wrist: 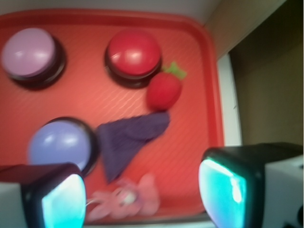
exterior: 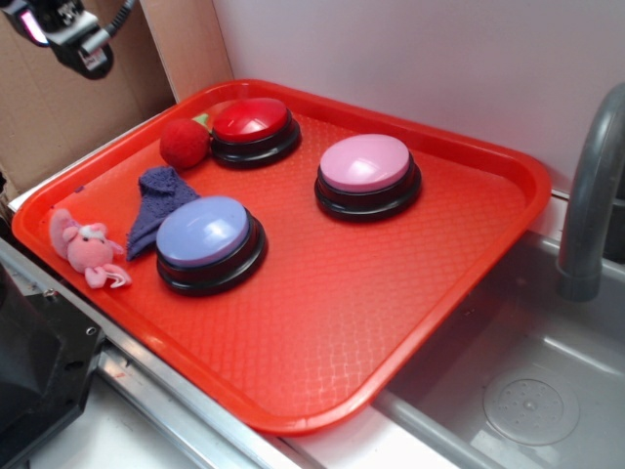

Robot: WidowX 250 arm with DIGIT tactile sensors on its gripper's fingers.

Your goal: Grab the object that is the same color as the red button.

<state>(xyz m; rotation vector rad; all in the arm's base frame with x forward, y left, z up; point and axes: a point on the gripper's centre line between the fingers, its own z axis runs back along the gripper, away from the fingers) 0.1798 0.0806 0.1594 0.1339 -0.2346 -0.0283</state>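
On the red tray [exterior: 410,293], the fuzzy red ball [wrist: 164,91] lies well beyond the released, empty claw [wrist: 142,194].

Ball [exterior: 185,144] seemingly against red button [exterior: 253,121]

Red tray [exterior: 439,293] carries: far-left red button [exterior: 252,119], fuzzy red ball [exterior: 184,144]; pink button [exterior: 366,163] far right; lavender button [exterior: 203,231], blue cloth [exterior: 156,200], pink bunny [exterior: 86,247] near left.

No readable text, labels, brands, numbers or signs anywhere in either view.
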